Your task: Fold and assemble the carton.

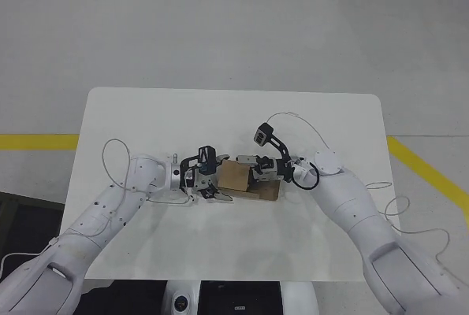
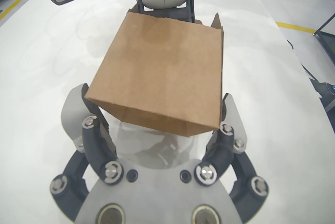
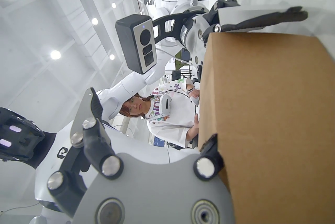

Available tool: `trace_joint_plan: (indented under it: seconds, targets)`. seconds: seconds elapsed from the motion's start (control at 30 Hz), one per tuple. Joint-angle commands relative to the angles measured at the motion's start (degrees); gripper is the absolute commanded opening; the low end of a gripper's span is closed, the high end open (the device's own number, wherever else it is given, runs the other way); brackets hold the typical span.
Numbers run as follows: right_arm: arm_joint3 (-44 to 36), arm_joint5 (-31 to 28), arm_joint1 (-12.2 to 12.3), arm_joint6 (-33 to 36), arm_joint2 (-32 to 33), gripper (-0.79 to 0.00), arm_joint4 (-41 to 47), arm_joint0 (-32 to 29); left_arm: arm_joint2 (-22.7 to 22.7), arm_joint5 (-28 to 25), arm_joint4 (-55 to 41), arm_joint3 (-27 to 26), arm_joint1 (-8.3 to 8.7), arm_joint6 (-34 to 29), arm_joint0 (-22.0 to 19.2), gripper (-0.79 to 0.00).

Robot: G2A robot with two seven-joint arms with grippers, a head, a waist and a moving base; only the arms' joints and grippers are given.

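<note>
The carton (image 1: pixel 238 176) is in the middle of the white table (image 1: pixel 139 118), between the two arms, which come in from the near side. From above it looks like a small brown block, with one brown flap (image 1: pixel 267 192) lying flat on the table at its right near side.

The left gripper (image 1: pixel 216 183) is at the left end of the carton. The left wrist view gives what the top view cannot. This end of the carton (image 2: pixel 162 67) is open like a tube, and the left gripper (image 2: pixel 155 94) has its fingers (image 2: pixel 76 109) spread wide, one at each side wall. The tips are hidden under the cardboard, so I can only say that they are at both sides of the carton, not clamping it. At the far end another flap (image 2: pixel 217 23) stands up, and behind it the right gripper (image 2: pixel 166 7) touches the far edge.

The right gripper (image 1: pixel 259 169) is at the right end of the carton. In the right wrist view the right gripper (image 3: pixel 151 117) has its fingers apart. One finger (image 3: pixel 91 109) is free in the air, well apart from the cardboard, and the other lies against the corner of the carton (image 3: pixel 267 109). This view also shows one finger (image 3: pixel 261 18) of the left gripper lying along the carton's edge.

A yellow line (image 1: pixel 29 142) runs on the floor beside the table.
</note>
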Motion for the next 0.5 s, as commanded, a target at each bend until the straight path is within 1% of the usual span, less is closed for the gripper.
trace_joint_plan:
  seconds: [0.0,0.47]
  targets:
    - [-0.15,-0.14,-0.04,-0.14,0.09,0.0,-0.2,0.0,-0.06,-0.2,0.17,0.34,-0.07,0.43,-0.06,0.0]
    - [-0.61,-1.79,-0.42,-1.79,0.61,0.0,-1.13,0.03,-0.77,-1.54,1.02,0.74,-0.37,2.4,-0.21,0.0]
